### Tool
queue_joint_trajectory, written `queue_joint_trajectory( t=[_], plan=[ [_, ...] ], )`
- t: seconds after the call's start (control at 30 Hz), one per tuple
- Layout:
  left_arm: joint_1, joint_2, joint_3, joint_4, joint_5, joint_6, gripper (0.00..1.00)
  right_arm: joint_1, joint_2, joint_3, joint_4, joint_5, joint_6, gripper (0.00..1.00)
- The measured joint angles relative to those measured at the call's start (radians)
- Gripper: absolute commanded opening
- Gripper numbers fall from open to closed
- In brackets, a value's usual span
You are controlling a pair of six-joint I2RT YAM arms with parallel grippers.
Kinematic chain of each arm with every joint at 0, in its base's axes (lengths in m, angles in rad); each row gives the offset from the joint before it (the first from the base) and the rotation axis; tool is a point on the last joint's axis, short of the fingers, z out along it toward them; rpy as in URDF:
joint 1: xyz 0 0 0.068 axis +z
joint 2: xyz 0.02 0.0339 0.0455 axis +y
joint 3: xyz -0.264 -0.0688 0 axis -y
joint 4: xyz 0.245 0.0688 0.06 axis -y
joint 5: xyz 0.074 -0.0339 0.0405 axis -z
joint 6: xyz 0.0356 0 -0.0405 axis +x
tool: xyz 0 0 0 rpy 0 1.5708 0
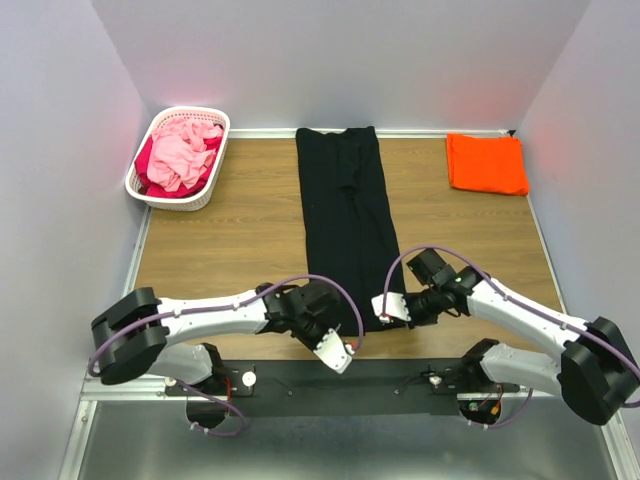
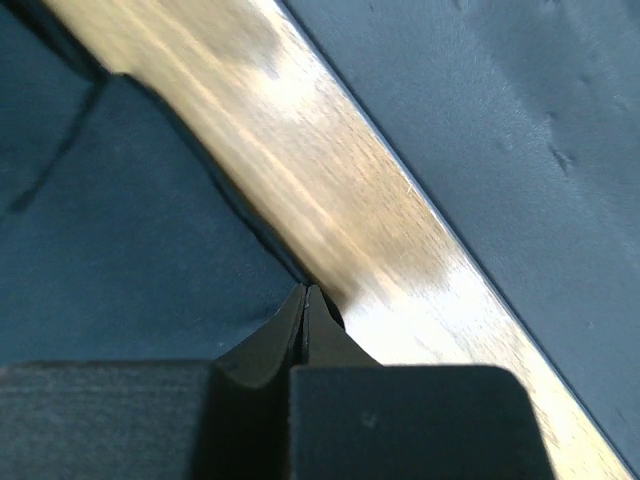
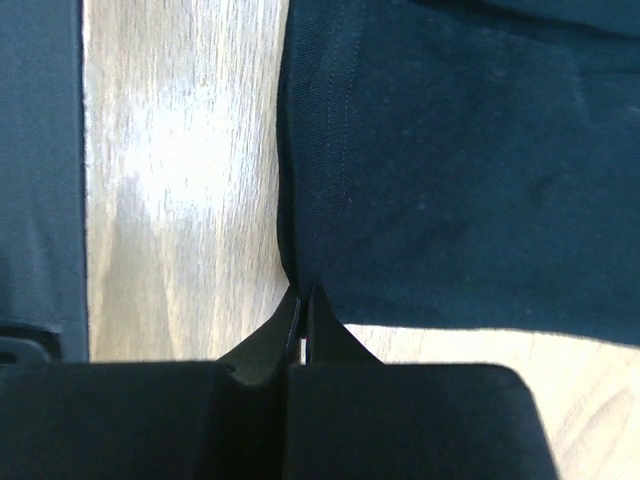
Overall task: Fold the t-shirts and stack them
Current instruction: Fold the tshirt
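The black t-shirt (image 1: 345,215) lies as a long narrow strip down the middle of the wooden table (image 1: 240,240). My left gripper (image 1: 345,350) is at its near left corner. In the left wrist view the gripper (image 2: 305,292) is shut, pinching the edge of the black cloth (image 2: 130,250). At the near right corner is my right gripper (image 1: 382,312). In the right wrist view that gripper (image 3: 304,293) is shut on the hem corner of the shirt (image 3: 470,170). The orange t-shirt (image 1: 486,163) rests folded at the back right.
A white lattice basket (image 1: 180,200) with pink and red clothes stands at the back left. A dark strip (image 2: 520,130) runs along the table's near edge, close in front of both grippers. White walls close in the table on three sides.
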Motion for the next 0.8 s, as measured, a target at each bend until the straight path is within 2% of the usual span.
queue_joint_trajectory(
  t=[0.17,0.37,0.5,0.63,0.8],
  plan=[
    [0.006,-0.082,0.009,-0.037,0.010,-0.022,0.00,0.000,-0.055,0.036,-0.033,0.000,0.049,0.00],
    [0.050,-0.116,0.020,-0.071,0.024,-0.025,0.00,0.000,-0.043,0.095,-0.044,0.000,0.073,0.01],
    [0.184,-0.115,0.075,-0.114,0.048,-0.004,0.00,-0.003,0.003,0.145,-0.045,0.000,0.072,0.01],
    [0.331,-0.084,0.193,-0.136,0.077,0.045,0.00,-0.028,0.046,0.212,-0.045,-0.004,0.060,0.00],
    [0.418,-0.004,0.285,-0.151,0.097,0.103,0.00,-0.105,0.143,0.299,-0.042,-0.021,0.038,0.01]
  ],
)
